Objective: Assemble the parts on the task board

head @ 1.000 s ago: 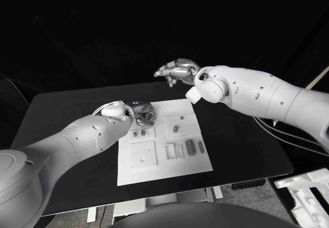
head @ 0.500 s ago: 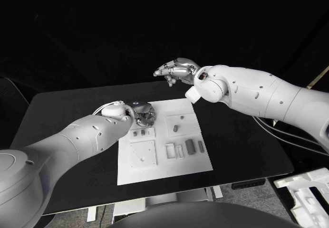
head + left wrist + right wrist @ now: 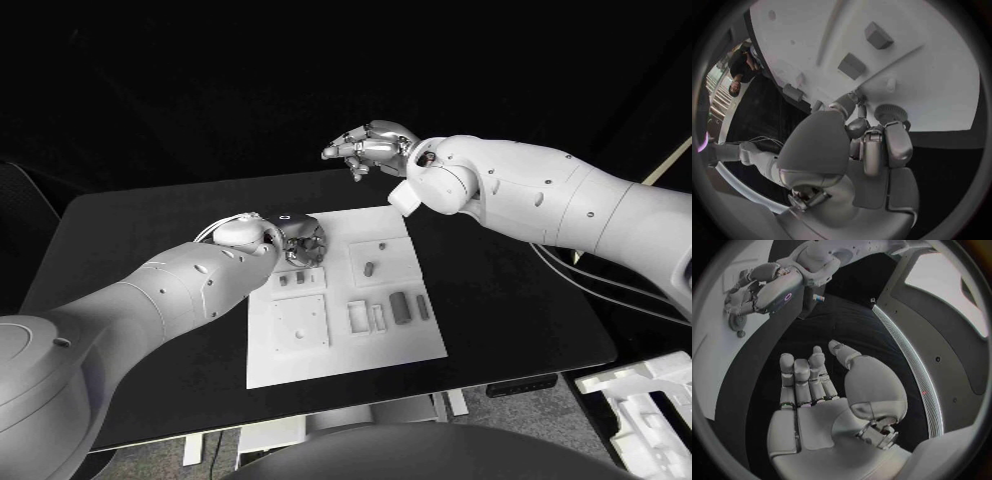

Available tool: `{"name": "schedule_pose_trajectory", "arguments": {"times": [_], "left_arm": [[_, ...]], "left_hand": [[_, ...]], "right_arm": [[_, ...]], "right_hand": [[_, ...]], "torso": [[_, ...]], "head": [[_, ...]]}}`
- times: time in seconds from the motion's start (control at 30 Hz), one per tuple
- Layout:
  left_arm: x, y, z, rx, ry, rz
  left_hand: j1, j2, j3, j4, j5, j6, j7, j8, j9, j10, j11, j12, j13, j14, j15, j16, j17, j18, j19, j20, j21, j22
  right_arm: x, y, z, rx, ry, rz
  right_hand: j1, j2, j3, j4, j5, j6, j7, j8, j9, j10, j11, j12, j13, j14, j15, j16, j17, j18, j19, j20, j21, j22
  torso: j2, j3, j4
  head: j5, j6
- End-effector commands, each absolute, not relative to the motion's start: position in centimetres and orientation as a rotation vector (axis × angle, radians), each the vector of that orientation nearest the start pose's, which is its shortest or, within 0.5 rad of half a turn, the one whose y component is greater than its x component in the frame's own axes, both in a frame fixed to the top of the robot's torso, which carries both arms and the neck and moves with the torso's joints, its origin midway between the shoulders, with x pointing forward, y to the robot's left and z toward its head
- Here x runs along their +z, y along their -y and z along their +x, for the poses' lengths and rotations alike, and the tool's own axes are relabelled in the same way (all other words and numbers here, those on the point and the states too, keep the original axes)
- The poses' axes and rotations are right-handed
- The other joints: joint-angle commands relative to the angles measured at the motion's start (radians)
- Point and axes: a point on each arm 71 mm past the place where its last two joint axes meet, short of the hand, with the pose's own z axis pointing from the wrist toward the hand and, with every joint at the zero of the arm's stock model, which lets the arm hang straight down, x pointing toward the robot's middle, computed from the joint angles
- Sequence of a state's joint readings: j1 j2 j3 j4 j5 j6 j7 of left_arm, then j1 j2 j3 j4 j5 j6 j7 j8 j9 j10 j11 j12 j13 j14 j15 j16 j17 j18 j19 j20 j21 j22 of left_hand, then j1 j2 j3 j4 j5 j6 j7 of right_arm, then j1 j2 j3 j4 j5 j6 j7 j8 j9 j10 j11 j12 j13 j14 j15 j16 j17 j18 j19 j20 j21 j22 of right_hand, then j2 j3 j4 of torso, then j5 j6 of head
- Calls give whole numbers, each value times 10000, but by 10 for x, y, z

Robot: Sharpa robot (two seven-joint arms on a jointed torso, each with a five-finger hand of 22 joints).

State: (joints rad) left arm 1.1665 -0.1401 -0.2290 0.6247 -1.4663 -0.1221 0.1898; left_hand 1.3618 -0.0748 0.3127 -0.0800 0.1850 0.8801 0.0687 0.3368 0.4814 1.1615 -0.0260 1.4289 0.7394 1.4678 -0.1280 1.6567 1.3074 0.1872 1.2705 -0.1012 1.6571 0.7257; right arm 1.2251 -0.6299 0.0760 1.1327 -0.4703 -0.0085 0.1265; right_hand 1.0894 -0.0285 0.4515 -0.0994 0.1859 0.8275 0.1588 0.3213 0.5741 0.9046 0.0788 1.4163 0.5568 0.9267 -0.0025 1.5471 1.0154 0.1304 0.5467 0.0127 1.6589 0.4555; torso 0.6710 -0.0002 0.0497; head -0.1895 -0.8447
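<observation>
The left hand (image 3: 296,240) is beside a small ridged part (image 3: 891,113) at the board (image 3: 339,345) corner, probably light, stiff and slippery, while the right hand (image 3: 372,148) hangs empty above, fingers apart.

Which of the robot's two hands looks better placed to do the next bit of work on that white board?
Probably the left hand: it rests at the task board beside a round part. The right hand hangs raised beyond the board, holding nothing.

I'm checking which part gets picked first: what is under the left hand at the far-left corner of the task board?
The left hand sits over the task board. The left wrist view shows a round ridged part at its fingertips; whether they grip it is hidden.
</observation>
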Motion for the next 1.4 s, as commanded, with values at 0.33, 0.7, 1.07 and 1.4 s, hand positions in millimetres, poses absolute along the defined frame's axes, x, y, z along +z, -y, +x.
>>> {"name": "schedule_pose_trajectory", "arguments": {"times": [0.33, 0.7, 1.07, 1.4], "left_arm": [[-287, -66, 560, -6126, -18813, 5077], [-287, -65, 560, -6137, -18835, 4999], [-290, -66, 560, -6085, -19003, 4963], [-291, -66, 560, -6024, -19026, 4911]], "left_hand": [[-165, 345, 213, 183, 11, 173, 126, 99, 37, -353, 229, 141, 86, 2316, 36, 1542, 2960, 746, -65, 21, 1407, 58], [-316, 668, 412, 375, 12, 226, 215, 107, 45, -421, 244, 215, 154, 2332, 39, 1547, 3016, 746, -84, 24, 1407, 109], [-345, 622, 405, 379, 0, 204, 217, 93, 40, -432, 247, 224, 163, 2313, 40, 1541, 2993, 746, -88, 24, 1411, 118], [-415, 371, 367, 333, -9, 74, 194, 22, 13, -482, 257, 255, 199, 2287, 40, 1532, 2976, 746, -105, 19, 1421, 159]], "right_arm": [[-164, 197, 562, 13529, -17447, 6863], [-164, 197, 562, 13537, -17454, 6858], [-164, 196, 562, 13551, -17463, 6850], [-164, 196, 562, 13556, -17461, 6847]], "right_hand": [[-79, 6, 46, 28, -31, -39, 54, 29, 0, -47, -9, 43, 17, 19, -70, 32, 12, 35, -41, -14, 1086, 7], [-82, 5, 47, 28, -31, -39, 54, 30, 0, -46, -9, 45, 17, 20, -70, 34, 12, 36, -40, -15, 1087, 7], [-83, 4, 48, 28, -31, -38, 54, 31, 0, -46, -10, 46, 18, 21, -70, 34, 13, 37, -40, -15, 1088, 8], [-84, 3, 50, 27, -30, -38, 54, 32, 0, -45, -10, 47, 18, 22, -71, 35, 13, 37, -39, -16, 1089, 8]], "torso": [[1, 1, -1], [14, -4, -7], [15, -1, -9], [8, -6, 2]], "head": [[-12, -10], [-32, -42], [-60, -84], [-77, -121]]}}
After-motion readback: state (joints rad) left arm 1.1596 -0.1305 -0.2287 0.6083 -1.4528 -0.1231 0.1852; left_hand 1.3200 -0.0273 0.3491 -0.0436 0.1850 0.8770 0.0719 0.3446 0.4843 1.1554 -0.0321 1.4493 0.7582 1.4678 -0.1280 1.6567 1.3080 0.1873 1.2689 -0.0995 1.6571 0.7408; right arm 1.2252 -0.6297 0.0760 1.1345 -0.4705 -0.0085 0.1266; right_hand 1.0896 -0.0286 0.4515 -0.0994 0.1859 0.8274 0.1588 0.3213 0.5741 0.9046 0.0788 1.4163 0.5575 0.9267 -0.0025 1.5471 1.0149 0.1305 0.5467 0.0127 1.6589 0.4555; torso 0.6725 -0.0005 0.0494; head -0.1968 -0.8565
